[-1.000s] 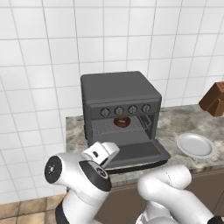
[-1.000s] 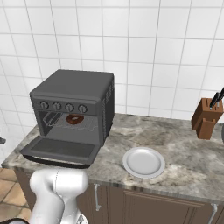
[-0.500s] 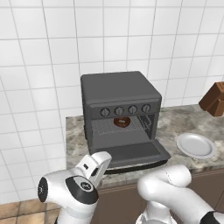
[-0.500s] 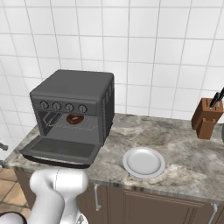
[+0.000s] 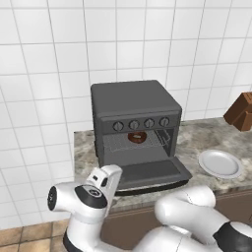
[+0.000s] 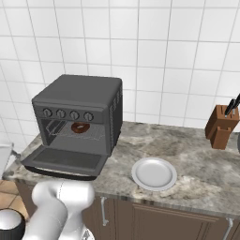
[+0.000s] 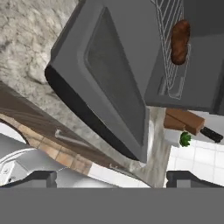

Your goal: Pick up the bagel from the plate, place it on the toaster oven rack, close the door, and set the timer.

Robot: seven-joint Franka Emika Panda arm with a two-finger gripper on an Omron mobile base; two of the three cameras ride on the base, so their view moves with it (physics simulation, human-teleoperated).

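Three views, taken in turn.

Left base view: toaster oven stands on the marbled table against the tiled wall. Door hangs fully down, flat and level. Bagel lies on the toaster oven rack, near the middle, just under the knob row. Plate sits bare to the right of the oven, well apart from it. Brown wooden block at the far right edge. White arm low in the foreground, in front of the table edge.

Right base view: bagel again on the rack, inside the open cavity. Door down. Plate on the table beside the oven's right side, nothing on it. Knife block far right.

Hand view: picture strongly rolled. Door and its window pane seen close, bagel on the rack beyond. Hand has its fingertips spread wide at the bottom corners, holding nothing, clear of the door.
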